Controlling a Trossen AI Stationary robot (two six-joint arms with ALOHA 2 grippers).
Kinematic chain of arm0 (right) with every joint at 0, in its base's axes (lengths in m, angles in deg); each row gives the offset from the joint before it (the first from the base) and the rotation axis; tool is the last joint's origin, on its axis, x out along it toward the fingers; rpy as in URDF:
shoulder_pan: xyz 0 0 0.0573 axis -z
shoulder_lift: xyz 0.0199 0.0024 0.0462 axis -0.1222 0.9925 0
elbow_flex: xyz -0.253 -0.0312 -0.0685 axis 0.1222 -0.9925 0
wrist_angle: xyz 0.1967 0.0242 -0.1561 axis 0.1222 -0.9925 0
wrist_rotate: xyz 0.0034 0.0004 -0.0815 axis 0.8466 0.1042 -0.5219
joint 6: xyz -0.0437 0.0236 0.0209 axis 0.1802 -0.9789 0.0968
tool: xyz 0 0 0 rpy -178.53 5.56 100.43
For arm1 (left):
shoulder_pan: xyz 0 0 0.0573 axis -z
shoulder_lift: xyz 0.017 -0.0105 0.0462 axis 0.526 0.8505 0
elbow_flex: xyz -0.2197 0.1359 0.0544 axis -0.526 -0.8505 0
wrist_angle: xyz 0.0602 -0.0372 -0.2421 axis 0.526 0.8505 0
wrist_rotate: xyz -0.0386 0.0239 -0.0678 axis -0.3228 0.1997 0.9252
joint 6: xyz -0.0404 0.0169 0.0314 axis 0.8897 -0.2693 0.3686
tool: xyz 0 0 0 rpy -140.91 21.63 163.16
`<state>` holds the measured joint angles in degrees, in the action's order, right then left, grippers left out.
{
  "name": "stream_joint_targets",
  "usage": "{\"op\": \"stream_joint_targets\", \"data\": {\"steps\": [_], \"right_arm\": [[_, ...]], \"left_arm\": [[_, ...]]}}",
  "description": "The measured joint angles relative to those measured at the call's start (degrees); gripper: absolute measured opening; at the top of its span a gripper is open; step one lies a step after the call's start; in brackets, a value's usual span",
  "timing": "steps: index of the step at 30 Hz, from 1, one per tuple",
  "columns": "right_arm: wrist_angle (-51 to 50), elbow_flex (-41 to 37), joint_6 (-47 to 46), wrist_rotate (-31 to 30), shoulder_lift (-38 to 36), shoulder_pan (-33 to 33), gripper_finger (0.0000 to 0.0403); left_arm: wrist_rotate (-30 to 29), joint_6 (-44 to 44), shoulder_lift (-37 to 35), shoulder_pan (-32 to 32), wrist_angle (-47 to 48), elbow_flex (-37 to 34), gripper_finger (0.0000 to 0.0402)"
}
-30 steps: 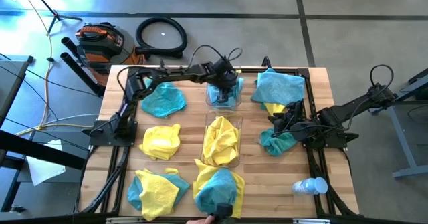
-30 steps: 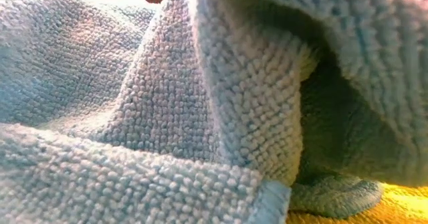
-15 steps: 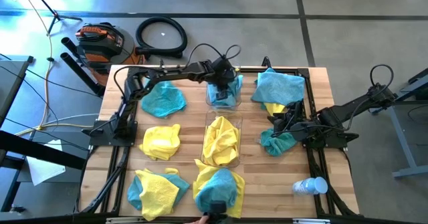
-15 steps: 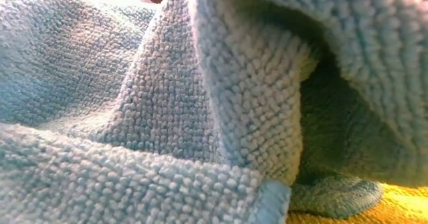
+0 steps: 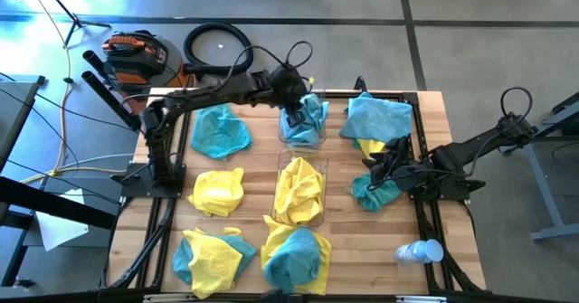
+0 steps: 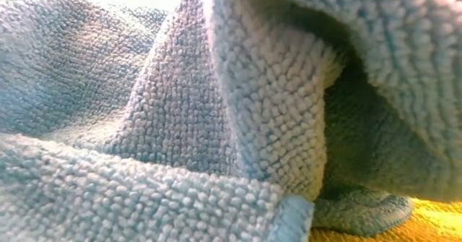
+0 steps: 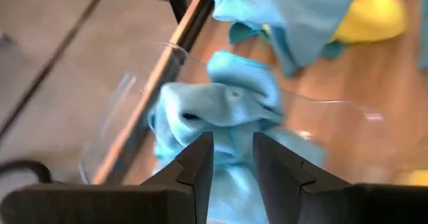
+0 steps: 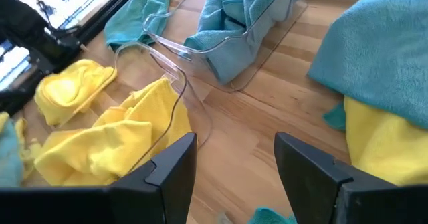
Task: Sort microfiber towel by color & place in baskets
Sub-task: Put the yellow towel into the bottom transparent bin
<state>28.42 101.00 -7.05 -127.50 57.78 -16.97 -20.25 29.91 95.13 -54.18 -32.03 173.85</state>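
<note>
Clear plastic basket [image 5: 303, 133] walls are ringing the teal-blue fuzzy towel [image 7: 221, 114]. It is lying just beneath the left gripper [image 7: 233, 158], whose fingers are standing slightly apart, clamping nothing.

Bright daylight, soft shadows, blurred wrist view

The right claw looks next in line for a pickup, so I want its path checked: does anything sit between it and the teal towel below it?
Nothing visible does. The right claw hangs open just over the teal towel, with no other thing between them in the high view.
</note>
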Motion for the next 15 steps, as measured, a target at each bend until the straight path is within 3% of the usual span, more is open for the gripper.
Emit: {"op": "stream_joint_targets", "data": {"steps": [9, 15], "right_arm": [[-0.32, 0.0, 2.78, 0.02, 0.0, 0.0, 0.0197], [-0.29, 0.0, 9.18, 0.04, 0.0, 0.0, 0.0197]], "left_arm": [[0.21, 16.71, -8.38, 10.62, 19.4, 0.0, 0.0094], [-5.67, 29.91, -11.64, 21.38, 30.41, -0.02, 0.0094]]}}
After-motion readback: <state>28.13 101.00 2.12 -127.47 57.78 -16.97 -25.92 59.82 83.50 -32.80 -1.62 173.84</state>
